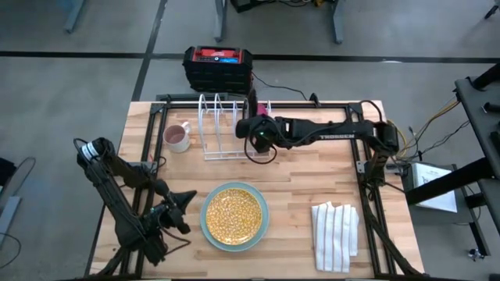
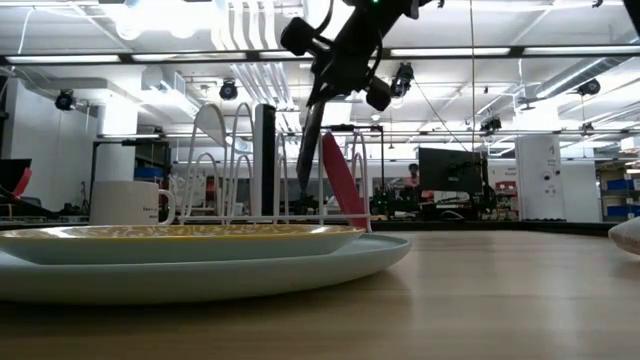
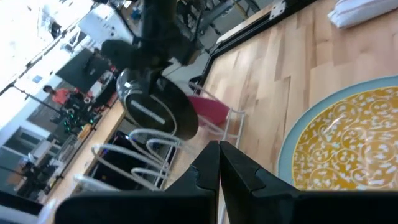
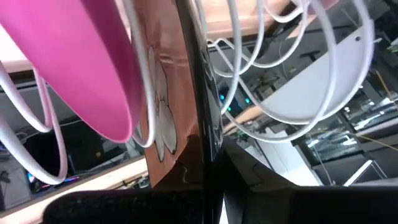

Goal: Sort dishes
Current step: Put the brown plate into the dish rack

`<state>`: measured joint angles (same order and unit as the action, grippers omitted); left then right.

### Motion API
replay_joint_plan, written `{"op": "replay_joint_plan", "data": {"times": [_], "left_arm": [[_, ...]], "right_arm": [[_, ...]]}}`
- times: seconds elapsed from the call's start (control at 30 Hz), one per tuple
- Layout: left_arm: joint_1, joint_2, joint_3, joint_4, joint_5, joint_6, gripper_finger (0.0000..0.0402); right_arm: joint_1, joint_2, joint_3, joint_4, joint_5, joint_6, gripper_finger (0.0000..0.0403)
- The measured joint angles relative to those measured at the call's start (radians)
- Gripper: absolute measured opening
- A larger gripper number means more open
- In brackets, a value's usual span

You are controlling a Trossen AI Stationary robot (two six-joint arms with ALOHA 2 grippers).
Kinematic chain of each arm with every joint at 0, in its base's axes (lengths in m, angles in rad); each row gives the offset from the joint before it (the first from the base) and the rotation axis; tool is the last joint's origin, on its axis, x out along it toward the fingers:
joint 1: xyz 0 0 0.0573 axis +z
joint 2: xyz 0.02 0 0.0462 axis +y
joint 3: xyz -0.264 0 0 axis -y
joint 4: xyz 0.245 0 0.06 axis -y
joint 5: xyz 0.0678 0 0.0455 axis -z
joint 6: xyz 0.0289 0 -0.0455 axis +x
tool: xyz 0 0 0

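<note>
At the table's far edge: a white wire rack (image 1: 215,117) stands left of centre, with a white mug (image 1: 177,138) just beside it on the left.
Right arm: stretched from the right edge well above the wooden table (image 1: 312,172) to the rack.
Right end effector (image 1: 258,134): fingers pinching the rim of the orange-brown plate (image 4: 163,124), which stands on edge among the rack wires.
Right wrist view only: white marks on the orange-brown plate's face, and the smooth magenta-pink plate (image 4: 81,68) in the slot beside it, with a wire between them.
Low view only: the pink plate leans tilted in the rack; the held plate shows edge-on as a thin dark line.
Left wrist view only: the held plate's round back, dark, under the right end effector.
Near edge, centre: the yellow speckled plate (image 1: 232,215) lies flat inside the larger pale teal-blue plate (image 1: 205,226).
Left arm: folded at the near left corner.
Left end effector (image 1: 186,200): fingers pressed together, empty, pointing at the stacked plates from just beside them.
Near right corner: a folded white striped cloth (image 1: 336,234).
</note>
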<state>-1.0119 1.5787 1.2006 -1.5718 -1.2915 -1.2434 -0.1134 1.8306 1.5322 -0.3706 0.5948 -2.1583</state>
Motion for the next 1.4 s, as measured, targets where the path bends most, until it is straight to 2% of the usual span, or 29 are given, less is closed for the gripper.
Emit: {"op": "replay_joint_plan", "data": {"times": [0.23, 0.87, 1.2, 1.4], "left_arm": [[0.000, -0.057, -0.114, 0.010, 0.002, -0.118, 0.0000], [0.000, -0.061, -0.063, 0.027, 0.000, -0.070, 0.0000], [0.000, -0.061, -0.063, 0.027, 0.000, -0.070, 0.0000], [0.000, -0.060, -0.064, 0.027, 0.000, -0.070, 0.0000]], "right_arm": [[-0.009, 0.027, 0.000, 0.024, -0.050, 0.009, 0.0006], [-0.031, 0.130, 0.001, 0.058, -0.080, 0.001, 0.0006], [-0.031, 0.133, 0.001, 0.061, -0.104, 0.002, 0.0007], [-0.032, 0.133, 0.001, 0.056, -0.104, 0.002, 0.0024]]}}
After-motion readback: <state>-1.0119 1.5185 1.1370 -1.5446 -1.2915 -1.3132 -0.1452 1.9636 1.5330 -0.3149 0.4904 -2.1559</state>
